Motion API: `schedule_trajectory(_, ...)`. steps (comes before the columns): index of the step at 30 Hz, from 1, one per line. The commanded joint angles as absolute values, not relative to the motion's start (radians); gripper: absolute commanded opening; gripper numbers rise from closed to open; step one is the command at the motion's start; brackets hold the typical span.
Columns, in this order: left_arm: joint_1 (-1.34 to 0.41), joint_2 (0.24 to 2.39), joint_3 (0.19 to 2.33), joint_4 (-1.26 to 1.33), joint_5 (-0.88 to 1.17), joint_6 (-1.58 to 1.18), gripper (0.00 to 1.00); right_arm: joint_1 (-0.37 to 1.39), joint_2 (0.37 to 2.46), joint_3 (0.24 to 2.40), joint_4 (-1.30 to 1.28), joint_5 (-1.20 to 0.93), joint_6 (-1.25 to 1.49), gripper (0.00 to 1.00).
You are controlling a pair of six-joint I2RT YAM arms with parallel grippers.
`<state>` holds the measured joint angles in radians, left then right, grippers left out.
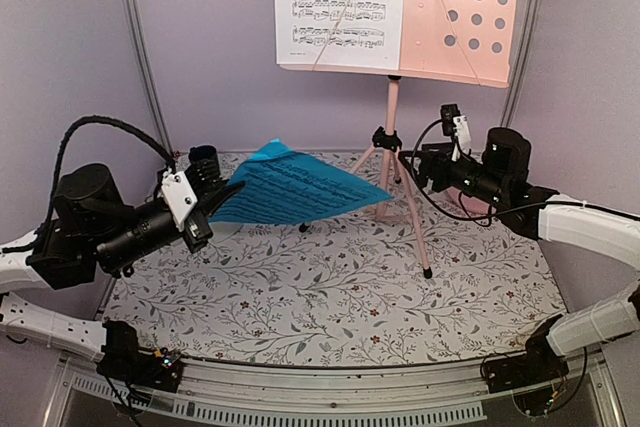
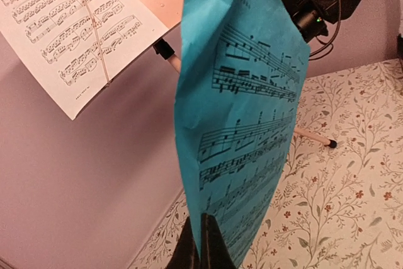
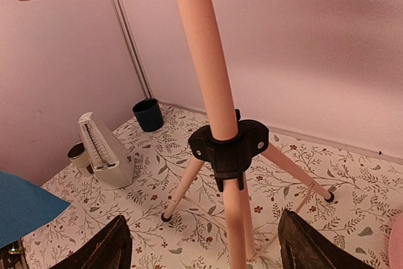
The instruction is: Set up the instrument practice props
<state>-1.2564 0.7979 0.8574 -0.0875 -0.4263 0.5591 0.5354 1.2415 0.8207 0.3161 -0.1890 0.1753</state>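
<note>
The pink music stand (image 1: 392,107) stands at the back of the table, its perforated desk (image 1: 470,17) on top. The white sheet (image 1: 340,2) rests on the desk's left half. My left gripper (image 1: 222,194) is shut on the edge of the bright blue sheet (image 1: 300,187) and holds it above the table, left of the stand. In the left wrist view the blue sheet (image 2: 245,111) rises from the shut gripper (image 2: 203,244). My right gripper (image 1: 415,162) is open and empty just right of the stand's black hub (image 3: 230,149). The white metronome (image 3: 104,152) stands at the back left.
A dark blue cup (image 3: 148,114) sits in the back left corner, and a small round pot (image 3: 77,154) stands beside the metronome. The stand's three legs (image 1: 418,232) spread over the flowered tablecloth. A pink plate edge (image 3: 397,244) shows at the right.
</note>
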Motion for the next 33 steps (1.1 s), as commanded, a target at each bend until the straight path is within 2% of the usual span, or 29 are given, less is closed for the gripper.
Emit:
schedule_trajectory(1, -1.273, 0.804, 0.902, -0.064, -0.402, 0.619, 0.0, 0.524, 1.328, 0.868, 0.508, -0.169, 0.118, 0.8)
schedule_trajectory(10, -1.283, 0.821, 0.927, -0.047, -0.369, 0.599, 0.0, 0.507, 1.46, 0.927, 0.707, -0.174, 0.088, 0.7)
schedule_trajectory(24, -1.288, 0.814, 0.939, -0.002, -0.365, 0.6, 0.0, 0.48, 1.669, 1.11, 0.721, -0.345, 0.095, 0.48)
schedule_trajectory(31, -1.286, 0.801, 0.936, 0.021, -0.368, 0.595, 0.0, 0.48, 1.715, 1.168, 0.724, -0.441, 0.122, 0.25)
schedule_trajectory(33, -1.286, 0.799, 0.937, 0.032, -0.367, 0.597, 0.0, 0.48, 1.727, 1.179, 0.728, -0.471, 0.131, 0.15)
